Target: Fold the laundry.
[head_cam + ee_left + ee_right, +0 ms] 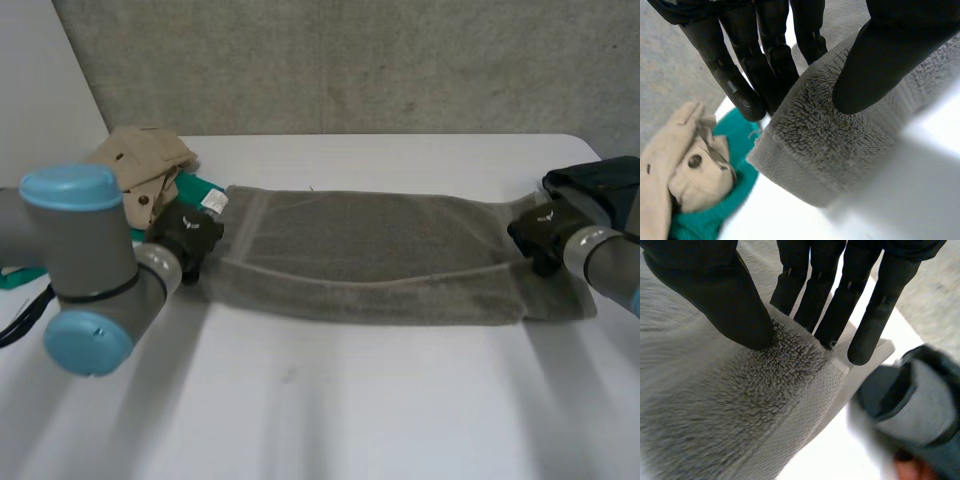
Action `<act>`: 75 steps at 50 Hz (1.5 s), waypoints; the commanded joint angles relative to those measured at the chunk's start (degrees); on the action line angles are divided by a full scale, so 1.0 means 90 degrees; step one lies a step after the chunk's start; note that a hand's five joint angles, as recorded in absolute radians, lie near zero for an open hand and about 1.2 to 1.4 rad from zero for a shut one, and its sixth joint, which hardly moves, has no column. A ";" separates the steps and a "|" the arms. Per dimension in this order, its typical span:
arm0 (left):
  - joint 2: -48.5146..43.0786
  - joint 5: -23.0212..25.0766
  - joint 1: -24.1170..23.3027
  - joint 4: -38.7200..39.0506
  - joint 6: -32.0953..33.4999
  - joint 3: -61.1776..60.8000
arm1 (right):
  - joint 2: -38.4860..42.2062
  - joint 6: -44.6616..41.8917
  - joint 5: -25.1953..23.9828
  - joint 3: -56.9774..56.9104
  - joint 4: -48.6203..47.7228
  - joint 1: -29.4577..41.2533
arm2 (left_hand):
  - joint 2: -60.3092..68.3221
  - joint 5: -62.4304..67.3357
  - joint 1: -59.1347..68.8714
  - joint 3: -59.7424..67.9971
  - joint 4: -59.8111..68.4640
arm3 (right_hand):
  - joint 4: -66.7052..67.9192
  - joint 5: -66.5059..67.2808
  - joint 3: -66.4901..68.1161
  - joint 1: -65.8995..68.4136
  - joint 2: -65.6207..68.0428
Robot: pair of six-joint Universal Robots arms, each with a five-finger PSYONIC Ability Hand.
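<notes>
Slip risk: towel pinched only at its short ends, thumb above, fingers below the thick pile. Skewed fold if raised unevenly. Possible snag on the beige garment and teal cloth just beside the left robot hand. Left robot hand clamped on the left end, right robot hand on the right end. Grey terry, folded lengthwise, flat across the white surface.

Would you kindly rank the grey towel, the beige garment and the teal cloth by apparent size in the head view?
Largest: grey towel
Then: beige garment
Smallest: teal cloth, though partly covered, so unsure.
</notes>
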 commanded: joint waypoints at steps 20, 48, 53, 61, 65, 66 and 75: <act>-0.0174 -0.0861 0.0001 0.1976 -0.1719 0.5434 | -0.0836 0.3573 0.0497 -0.2803 -0.3883 0.0110 | 0.1280 0.1420 0.1577 0.1335 0.1285 | 0.1292 0.1439 0.1358 0.1673 0.1414; -0.0009 0.0596 0.0285 0.0765 0.1238 -0.0621 | -0.0434 0.0870 -0.0540 0.0555 -0.0063 -0.0212 | 0.1280 0.1420 0.1577 0.1335 0.1285 | 0.1292 0.1439 0.1358 0.1673 0.1414; 0.0752 0.0509 0.0265 -0.0201 0.1561 -0.1510 | -0.1137 -0.0136 -0.0481 0.0877 0.1489 -0.0671 | 0.1280 0.1420 0.1577 0.1335 0.1285 | 0.1292 0.1439 0.1358 0.1673 0.1414; 0.1857 -0.0019 0.0110 -0.2671 0.1416 -0.2136 | -0.1724 -0.2157 -0.0423 0.1307 0.3941 -0.1257 | 0.1280 0.1420 0.1577 0.1335 0.1285 | 0.1292 0.1439 0.1358 0.1673 0.1414; 0.1858 0.0166 -0.0047 -0.3571 0.1357 -0.1962 | -0.1763 -0.2804 -0.0423 0.1415 0.4119 -0.1258 | 0.1280 0.1420 0.1577 0.1335 0.1285 | 0.1292 0.1439 0.1358 0.1673 0.1414; 0.1838 0.0186 -0.0057 -0.3553 0.1337 -0.1825 | -0.1734 -0.2717 -0.0423 0.1328 0.3896 -0.1190 | 0.1280 0.1420 0.1577 0.1335 0.1285 | 0.1292 0.1439 0.1358 0.1673 0.1414; 0.0678 -0.0165 -0.0183 -0.2061 0.0684 0.0642 | -0.1179 -0.0619 -0.0364 0.0401 0.1555 -0.0478 | 0.1280 0.1420 0.1577 0.1335 0.1285 | 0.1292 0.1439 0.1358 0.1673 0.1414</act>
